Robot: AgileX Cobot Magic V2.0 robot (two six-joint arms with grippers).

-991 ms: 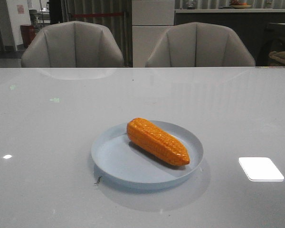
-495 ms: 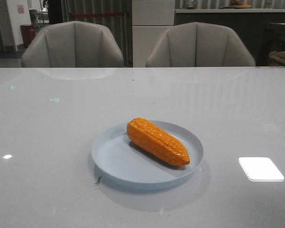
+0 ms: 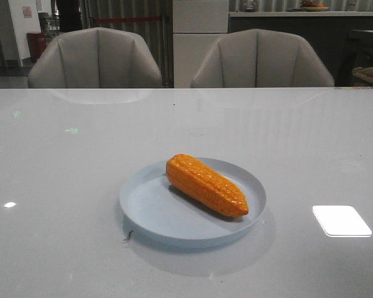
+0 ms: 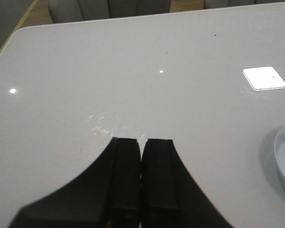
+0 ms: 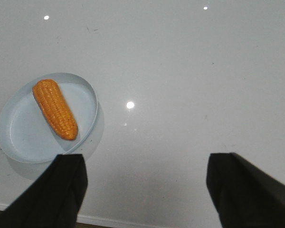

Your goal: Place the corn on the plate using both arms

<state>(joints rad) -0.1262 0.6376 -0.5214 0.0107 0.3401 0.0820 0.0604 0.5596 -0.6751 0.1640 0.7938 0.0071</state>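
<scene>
Corn (image 3: 206,185) is lying diagonally on the plate (image 3: 143,208), tip pointing toward 4 o'clock, so the job looks done. Left gripper (image 4: 142,142) is sitting pinched together over bare table (image 3: 62,186); right gripper (image 5: 145,166) is hanging spread wide, both holding nothing.

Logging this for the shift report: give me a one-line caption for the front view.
Orange corn lies diagonally on the pale blue plate on the white table, no arms in view.

Matte black blocky grippers: L (image 4: 141,180), R (image 5: 147,190)
</scene>
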